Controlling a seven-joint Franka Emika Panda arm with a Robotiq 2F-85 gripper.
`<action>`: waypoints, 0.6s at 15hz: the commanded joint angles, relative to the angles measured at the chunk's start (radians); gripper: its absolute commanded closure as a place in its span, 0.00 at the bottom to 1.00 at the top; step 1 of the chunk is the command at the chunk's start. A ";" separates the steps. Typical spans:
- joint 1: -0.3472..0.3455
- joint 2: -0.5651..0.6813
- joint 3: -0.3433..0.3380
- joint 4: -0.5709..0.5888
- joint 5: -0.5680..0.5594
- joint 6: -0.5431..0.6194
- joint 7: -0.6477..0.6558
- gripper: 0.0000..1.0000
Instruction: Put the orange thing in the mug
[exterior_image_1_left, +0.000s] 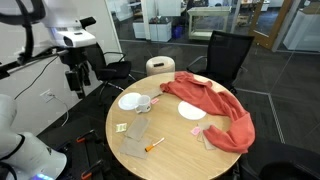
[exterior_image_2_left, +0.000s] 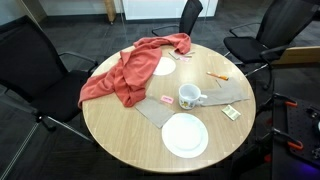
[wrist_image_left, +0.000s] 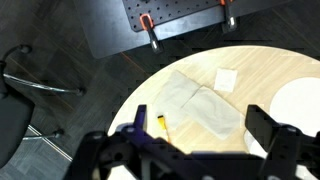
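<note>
Gripper (exterior_image_1_left: 78, 80): in an exterior view it hangs high up, past the edge of the table (exterior_image_1_left: 175, 160), away from all the things.
Mug (exterior_image_1_left: 145, 104): small and white, right beside the plate (exterior_image_1_left: 127, 101). Its inside is too small to see.
Orange thing (exterior_image_1_left: 154, 147): a thin stick that lies flat on the wood at the edge of the grey napkin (exterior_image_1_left: 137, 138), well apart from the mug.
Red cloth (exterior_image_1_left: 215, 105): big and crumpled, on the side of the table away from the gripper, next to the flat white disc (exterior_image_1_left: 192, 112).
Mug (exterior_image_2_left: 189, 97): in an exterior view it stands upright near the plate (exterior_image_2_left: 185, 136). Its handle points toward the grey napkin (exterior_image_2_left: 228, 92).
Orange thing (exterior_image_2_left: 217, 75): lies on the bare wood just beside the grey napkin, outside the mug.
Red cloth (exterior_image_2_left: 125, 72): its edge touches the flat white disc (exterior_image_2_left: 163, 66).
Gripper (wrist_image_left: 200, 130): in the wrist view its two dark fingers (wrist_image_left: 135, 128) stand wide apart and hold nothing.
Orange thing (wrist_image_left: 162, 125): a small stick at the rim of the grey napkin (wrist_image_left: 195, 105), close to one finger in the picture.
Small paper (wrist_image_left: 227, 79): a pale square on the wood past the napkin.
Plate (wrist_image_left: 300, 100): only a white piece shows at the side.
</note>
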 joint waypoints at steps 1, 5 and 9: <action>-0.020 0.068 -0.035 -0.066 -0.042 0.182 -0.046 0.00; -0.045 0.143 -0.079 -0.126 -0.086 0.376 -0.115 0.00; -0.060 0.167 -0.080 -0.135 -0.090 0.411 -0.117 0.00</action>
